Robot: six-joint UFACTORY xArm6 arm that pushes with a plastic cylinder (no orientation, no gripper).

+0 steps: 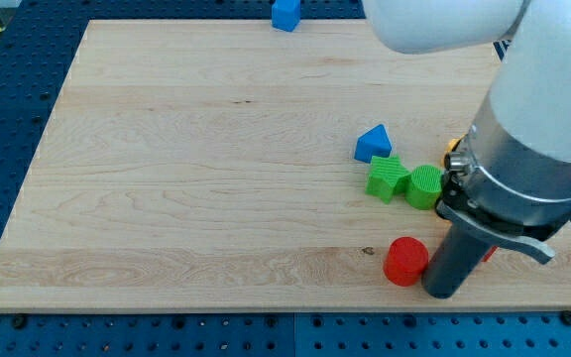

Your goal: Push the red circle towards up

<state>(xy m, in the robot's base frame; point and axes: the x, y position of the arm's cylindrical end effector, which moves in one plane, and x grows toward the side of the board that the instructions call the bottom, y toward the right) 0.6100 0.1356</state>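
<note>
The red circle (405, 261) lies on the wooden board (206, 178) near the view's bottom right. My tip (440, 293) rests on the board just right of and slightly below the red circle, close to touching it. Above the red circle sit a green star-like block (388, 178) and a green circle (425, 186), side by side. A blue triangle (372, 143) lies just above them.
A blue block (285, 14) sits at the board's top edge. A small orange or yellow block (453, 145) peeks out behind the arm (533, 149), which hides the board's right side. A red sliver (490, 254) shows right of the rod.
</note>
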